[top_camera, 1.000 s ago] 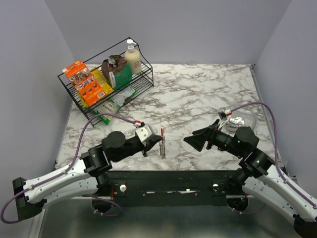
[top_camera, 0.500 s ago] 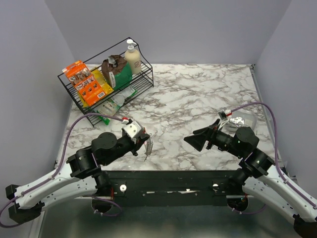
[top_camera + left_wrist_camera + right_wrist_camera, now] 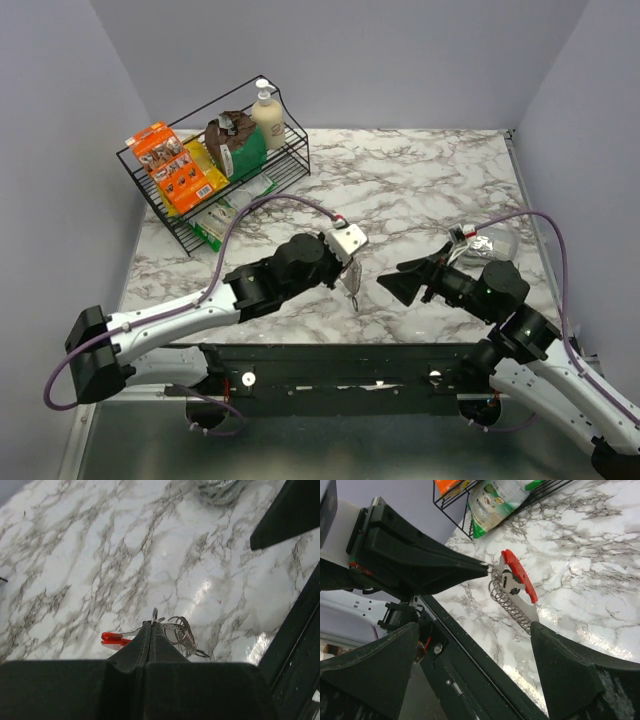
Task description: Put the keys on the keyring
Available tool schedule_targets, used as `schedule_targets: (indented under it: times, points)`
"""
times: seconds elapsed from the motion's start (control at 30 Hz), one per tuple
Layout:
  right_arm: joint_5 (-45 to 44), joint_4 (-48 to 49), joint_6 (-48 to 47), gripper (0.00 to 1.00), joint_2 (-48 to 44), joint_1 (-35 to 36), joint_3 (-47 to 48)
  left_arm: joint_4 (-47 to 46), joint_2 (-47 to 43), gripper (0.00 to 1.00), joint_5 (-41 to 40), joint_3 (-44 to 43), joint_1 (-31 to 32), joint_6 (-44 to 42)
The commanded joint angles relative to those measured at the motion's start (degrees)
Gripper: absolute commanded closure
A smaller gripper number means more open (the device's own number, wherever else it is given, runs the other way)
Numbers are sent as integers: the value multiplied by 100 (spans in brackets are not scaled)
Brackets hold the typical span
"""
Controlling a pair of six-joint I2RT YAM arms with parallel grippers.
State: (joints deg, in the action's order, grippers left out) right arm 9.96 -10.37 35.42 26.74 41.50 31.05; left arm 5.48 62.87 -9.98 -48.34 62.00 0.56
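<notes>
The left gripper (image 3: 151, 626) is pinching the keyring (image 3: 519, 583), its jaws pressed together on the metal beside the clip; the keyring is hanging from those fingertips over the marble table (image 3: 420, 180), near the front edge and between the two arms; the red clip (image 3: 114, 638) is sitting next to the fingertips, and the coiled silver chain (image 3: 512, 607) is dangling below it; the right gripper (image 3: 392, 284) is hovering just beside the keyring and facing it, its jaws standing wide apart and gripping nothing.
</notes>
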Motion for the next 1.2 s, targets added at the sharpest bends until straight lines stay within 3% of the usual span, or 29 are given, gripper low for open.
schedule_targets:
  times: [0.0, 0.23, 0.4, 0.6, 0.7, 0.87, 1.1, 1.17]
  points:
    - [-538, -298, -97, 0, -309, -19, 103, -1442, 830, 100, -74, -773, -56, -275]
    - [-1126, -580, -79, 0, -854, -19, 121, -2506, 1895, 100, -119, -1178, -162, -372]
    - [-1189, -703, -70, 0, -1031, -19, -37, -3322, 2405, 100, 4, -582, -162, -83]
    - [-1066, -747, -97, 0, -978, -19, -125, -4466, 2660, 100, 486, 666, -170, 936]
    - [-1057, -747, -105, 0, -995, -19, -134, -4616, 2555, 100, 506, 1106, -100, 1393]
    - [-1066, -738, -123, 0, -987, -19, -160, -4608, 2309, 100, 146, 1546, 198, 1447]
    - [-1031, -712, -97, 0, -934, -19, -213, -4144, 2238, 100, -57, 1713, 453, 1711]
    - [-1031, -712, -105, 0, -916, -19, -213, -3994, 2151, 96, -101, 1775, 497, 1833]
